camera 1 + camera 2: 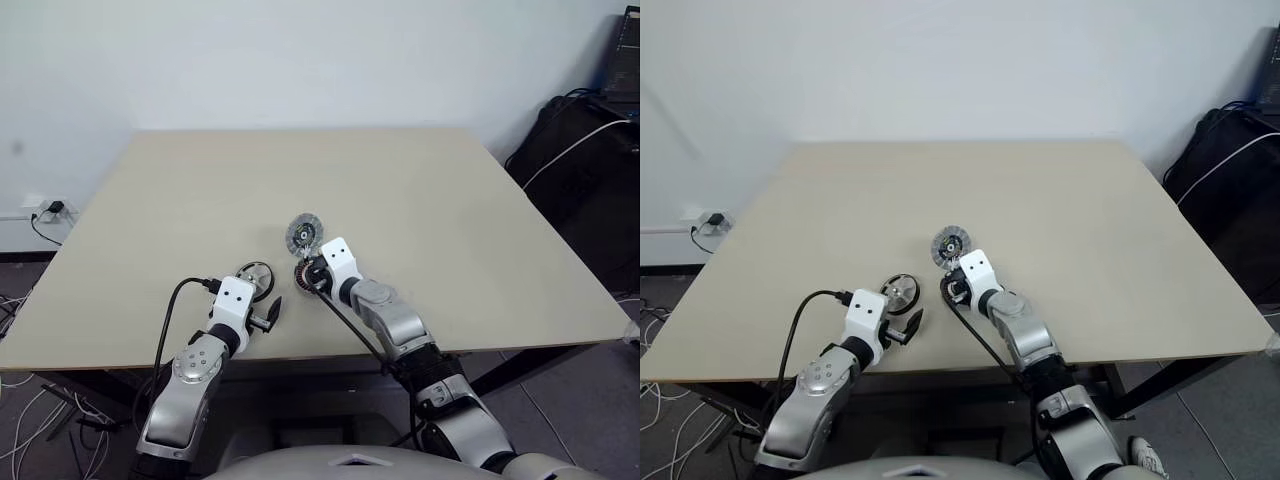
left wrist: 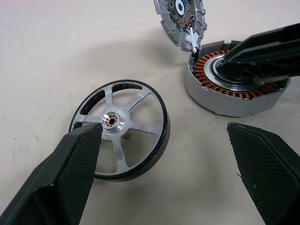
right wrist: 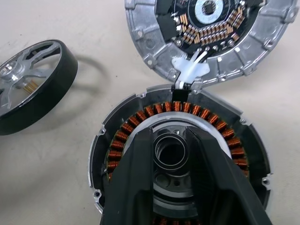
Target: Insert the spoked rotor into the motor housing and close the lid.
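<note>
Rotor (image 2: 121, 136) lies flat just ahead of my left gripper (image 2: 164, 178), jaws spread wide and empty. Beyond, my right gripper (image 3: 171, 154) sits narrowly parted in the motor housing (image 3: 119, 136) centre, steadying it. Lid (image 3: 206, 37) lies open behind, tethered by a wire. Insertion not begun; next, pinch the rotor rim.

Black-rimmed silver spoked rotor (image 2: 119, 129), copper-orange windings ringing the grey motor housing (image 3: 180, 159), ribbed silver lid (image 3: 206, 35).

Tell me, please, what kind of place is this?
Probably a lab or workshop: a bare table against a plain white wall, loose cables on the floor, and dismantled motor parts such as the motor housing.
</note>
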`<state>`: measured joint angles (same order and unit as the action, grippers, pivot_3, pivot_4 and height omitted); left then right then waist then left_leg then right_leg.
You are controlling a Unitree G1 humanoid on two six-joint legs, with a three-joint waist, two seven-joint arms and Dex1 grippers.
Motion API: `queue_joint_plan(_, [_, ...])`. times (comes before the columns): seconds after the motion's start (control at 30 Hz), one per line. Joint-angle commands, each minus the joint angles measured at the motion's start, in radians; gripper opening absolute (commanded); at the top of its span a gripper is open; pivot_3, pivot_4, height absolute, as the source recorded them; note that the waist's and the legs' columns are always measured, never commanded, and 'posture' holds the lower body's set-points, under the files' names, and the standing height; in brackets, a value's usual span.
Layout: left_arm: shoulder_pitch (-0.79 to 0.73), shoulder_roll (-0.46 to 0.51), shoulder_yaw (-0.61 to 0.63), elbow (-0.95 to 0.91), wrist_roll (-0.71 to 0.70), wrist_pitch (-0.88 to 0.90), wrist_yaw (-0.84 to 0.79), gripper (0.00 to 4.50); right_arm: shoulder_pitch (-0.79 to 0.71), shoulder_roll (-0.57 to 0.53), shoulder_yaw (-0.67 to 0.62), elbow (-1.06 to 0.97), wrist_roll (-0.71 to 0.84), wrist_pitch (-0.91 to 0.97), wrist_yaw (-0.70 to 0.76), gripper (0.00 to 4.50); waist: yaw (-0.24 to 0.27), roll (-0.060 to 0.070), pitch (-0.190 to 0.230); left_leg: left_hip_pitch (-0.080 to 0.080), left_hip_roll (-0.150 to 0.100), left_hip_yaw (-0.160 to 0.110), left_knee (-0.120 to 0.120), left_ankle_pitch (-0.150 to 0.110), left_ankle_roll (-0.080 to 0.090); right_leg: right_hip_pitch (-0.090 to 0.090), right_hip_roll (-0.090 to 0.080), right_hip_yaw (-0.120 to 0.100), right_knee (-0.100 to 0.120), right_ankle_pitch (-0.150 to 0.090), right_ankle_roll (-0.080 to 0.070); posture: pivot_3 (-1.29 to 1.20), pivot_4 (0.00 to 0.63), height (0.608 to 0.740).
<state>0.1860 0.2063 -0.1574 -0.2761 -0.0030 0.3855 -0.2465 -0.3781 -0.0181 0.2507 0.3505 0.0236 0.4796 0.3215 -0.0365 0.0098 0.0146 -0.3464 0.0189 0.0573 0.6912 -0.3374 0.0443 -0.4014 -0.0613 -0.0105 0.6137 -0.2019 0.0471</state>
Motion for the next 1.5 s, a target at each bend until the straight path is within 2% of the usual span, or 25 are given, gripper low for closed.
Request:
queue_joint_plan(0.03, [-0.004,-0.003,0.013,-0.020,-0.003,-0.018,0.005,4.50,-0.025,0.006,-0.013,-0.020,-0.001,-0.030,0.001,1.99,0.000,0.000,0.000,0.000,0.000,0.000,0.000,0.000,0.000,0.000,0.000,0.000,0.000,0.000,0.000,0.00,0.000,0.740])
queue_joint_plan(0.07, [-0.003,-0.003,0.012,-0.021,-0.004,-0.018,0.005,4.50,-0.021,0.002,-0.015,-0.035,0.001,-0.026,0.005,2.34,0.000,0.000,0.000,0.000,0.000,0.000,0.000,0.000,0.000,0.000,0.000,0.000,0.000,0.000,0.000,0.00,0.000,0.740])
queue_joint_plan(0.23, [-0.003,-0.004,0.009,-0.019,-0.004,-0.017,0.005,4.50,0.003,-0.013,-0.030,-0.148,0.034,0.004,0.033,2.34,0.000,0.000,0.000,0.000,0.000,0.000,0.000,0.000,0.001,0.000,0.000,0.000,0.000,0.000,0.000,0.00,0.000,0.740])
queue_joint_plan(0.33, [-0.008,-0.005,0.007,-0.014,-0.004,-0.017,0.004,4.50,0.014,-0.014,-0.040,-0.214,0.051,0.032,0.035,1.71,0.000,0.000,0.000,-0.001,0.000,0.000,0.000,0.000,0.001,-0.002,0.000,0.000,0.000,0.000,0.000,0.00,0.000,0.740])
queue_joint_plan(0.5, [-0.016,-0.009,-0.001,-0.006,-0.003,-0.018,0.001,4.50,0.011,-0.017,-0.015,-0.225,0.005,0.057,-0.012,0.04,0.001,0.000,0.000,-0.001,0.000,0.000,0.000,-0.001,0.001,-0.002,0.000,0.000,0.001,0.000,0.000,0.00,0.000,0.740])
queue_joint_plan(0.87, [-0.006,-0.012,0.004,-0.012,-0.003,-0.020,0.007,4.50,-0.012,-0.025,0.015,-0.162,-0.065,0.103,-0.060,0.04,0.000,0.000,0.000,-0.002,0.000,0.001,0.000,0.001,-0.001,-0.004,0.000,0.001,0.002,0.000,0.000,0.00,0.000,0.740])
queue_joint_plan(1.5, [-0.008,-0.008,0.010,-0.009,-0.004,-0.020,0.006,4.50,-0.004,-0.021,0.039,-0.148,-0.072,0.122,-0.017,0.04,-0.001,-0.001,0.000,-0.001,0.000,0.002,0.000,0.001,-0.002,-0.009,0.001,0.004,0.012,-0.001,-0.002,0.00,0.000,0.740])
